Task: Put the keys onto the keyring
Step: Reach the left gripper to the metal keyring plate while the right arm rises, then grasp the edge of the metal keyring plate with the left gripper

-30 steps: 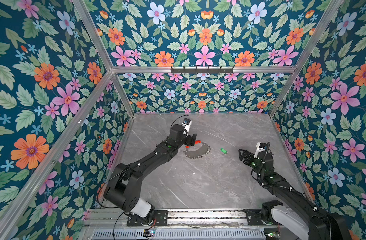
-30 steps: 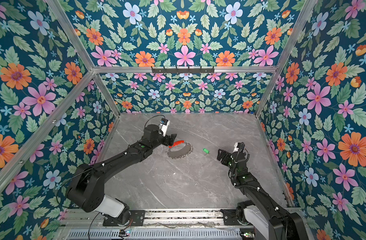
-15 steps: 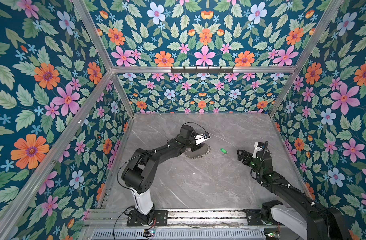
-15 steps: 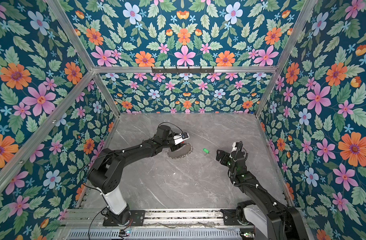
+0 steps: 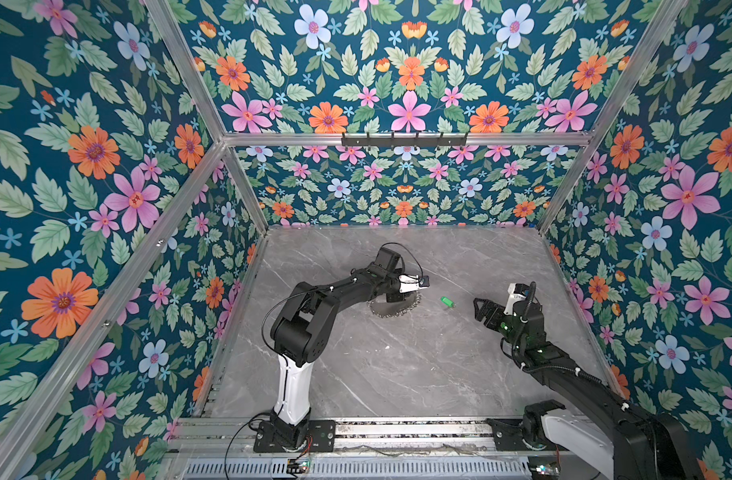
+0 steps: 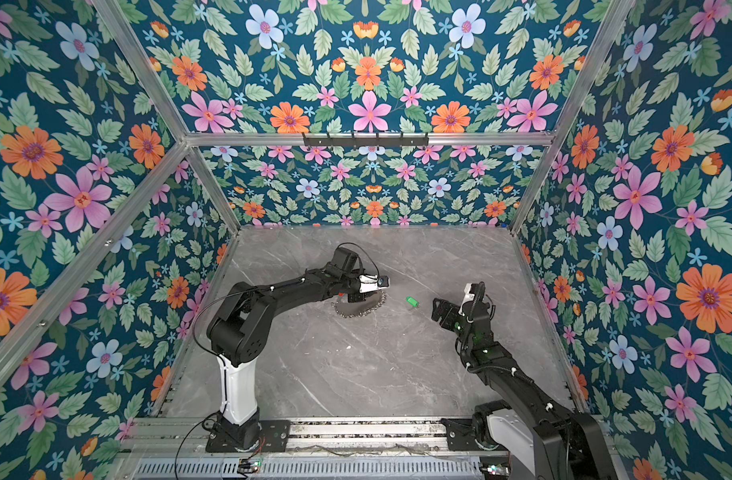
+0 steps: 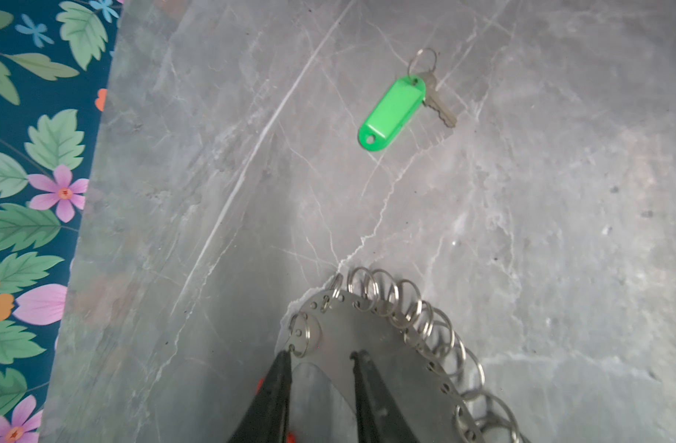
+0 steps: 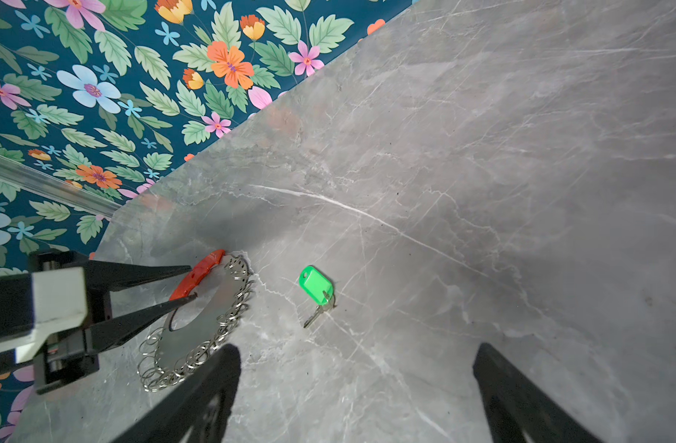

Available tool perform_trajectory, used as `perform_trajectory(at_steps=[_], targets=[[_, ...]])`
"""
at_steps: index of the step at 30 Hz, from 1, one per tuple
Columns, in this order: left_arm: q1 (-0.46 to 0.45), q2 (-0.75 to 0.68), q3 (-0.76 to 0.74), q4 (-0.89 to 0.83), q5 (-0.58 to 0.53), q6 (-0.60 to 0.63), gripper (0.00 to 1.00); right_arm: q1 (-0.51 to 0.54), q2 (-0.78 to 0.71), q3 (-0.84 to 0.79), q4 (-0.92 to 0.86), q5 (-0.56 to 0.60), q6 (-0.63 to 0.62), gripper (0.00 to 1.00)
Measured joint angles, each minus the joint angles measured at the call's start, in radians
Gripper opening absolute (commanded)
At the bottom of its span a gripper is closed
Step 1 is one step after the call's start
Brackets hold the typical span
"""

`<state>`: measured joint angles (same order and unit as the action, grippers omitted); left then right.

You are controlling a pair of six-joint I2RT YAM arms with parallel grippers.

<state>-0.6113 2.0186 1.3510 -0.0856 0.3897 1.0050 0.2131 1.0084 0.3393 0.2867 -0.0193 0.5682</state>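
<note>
Nothing is threaded yet: the keys (image 7: 390, 111) lie on the counter (image 7: 520, 230) near the keyring (image 7: 367, 337). The left claw (image 7: 321, 354) straddles the keyring's red edge, though whether it pinches is unclear. The right claw (image 8: 357, 349), spread wide, hangs beyond the keys.

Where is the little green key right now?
In both top views the key lies flat on the grey table, between the keyring on its left and the right gripper, touching neither.

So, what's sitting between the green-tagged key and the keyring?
Nothing: only bare grey marble tabletop separates the green-tagged key from the keyring, clearest in the left wrist view.
</note>
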Motion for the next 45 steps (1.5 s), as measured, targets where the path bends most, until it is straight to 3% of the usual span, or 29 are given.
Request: perform_trajectory(at_steps=[27, 40, 43, 45], targets=[[-0.03, 0.131, 0.142, -0.049, -0.053, 0.04, 0.3, 0.0, -0.036, 0.003, 0.002, -0.023, -0.005, 0.94], [-0.032, 0.156, 0.148, -0.064, -0.072, 0.048, 0.09, 0.0, -0.049, 0.003, 0.001, -0.022, -0.008, 0.94], [-0.032, 0.158, 0.148, -0.064, -0.075, 0.05, 0.0, 0.0, -0.052, 0.003, 0.001, -0.022, -0.017, 0.94], [-0.032, 0.16, 0.148, -0.061, -0.077, 0.055, 0.0, 0.0, -0.053, 0.001, 0.001, -0.022, -0.018, 0.94]])
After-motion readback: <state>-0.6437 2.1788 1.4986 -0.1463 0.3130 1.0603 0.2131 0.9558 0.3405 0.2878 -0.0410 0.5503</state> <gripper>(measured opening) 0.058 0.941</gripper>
